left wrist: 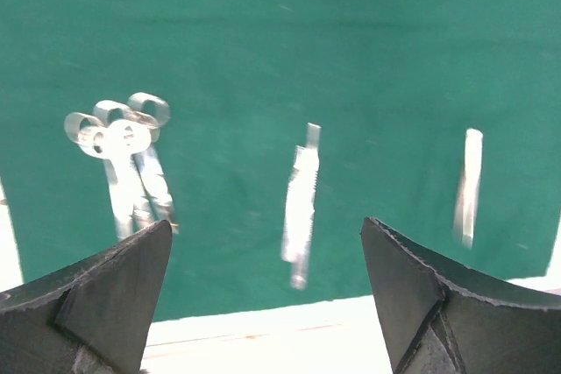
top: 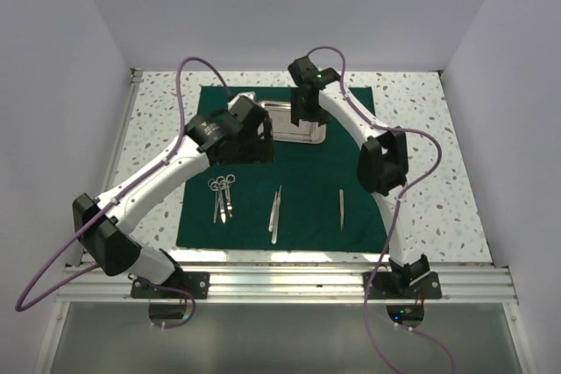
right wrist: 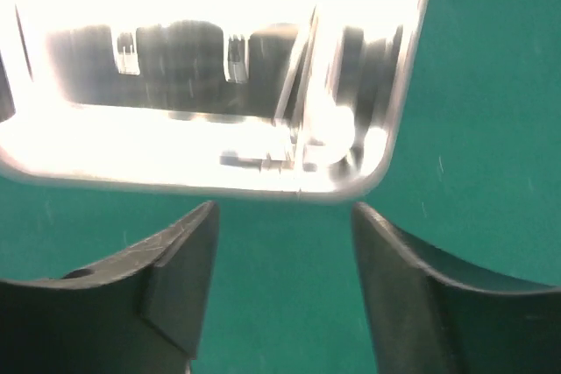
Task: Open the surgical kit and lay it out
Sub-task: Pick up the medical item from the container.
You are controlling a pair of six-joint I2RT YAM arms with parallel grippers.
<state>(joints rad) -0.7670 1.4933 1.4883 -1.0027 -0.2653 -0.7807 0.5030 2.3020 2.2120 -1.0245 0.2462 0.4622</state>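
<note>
The speckled bench (top: 438,208) carries the dark green cloth wrap (top: 307,177), opened out flat as a single sheet across the middle of the surface, its near edge close to the rail where the arms are bolted.

The left arm (top: 158,177) rises from its near-left base, folds at a low elbow and reaches diagonally inward, its wrist over the cloth just left of the tray. The right arm (top: 386,181) climbs from the near-right base, arches over the cloth's right side and bends back down at the tray's far side.

The steel tray (top: 287,129) sits on the far middle of the cloth, long axis running left to right. In the right wrist view it (right wrist: 202,85) glares bright and has instruments lying at its right end.

On the near half of the cloth, three sets of tools lie in a row, long axes all running near to far. The ring-handled instruments (top: 222,197) lie leftmost, three touching, rings toward the far side. The long tweezers (top: 275,212) lie in the middle, slightly tilted. The short tweezers (top: 342,208) lie to the right, well apart.

The left end effector (left wrist: 267,295) is spread wide and holds nothing, above the cloth. The right end effector (right wrist: 280,278) also gapes empty, fingertips just beside the tray's rim.
</note>
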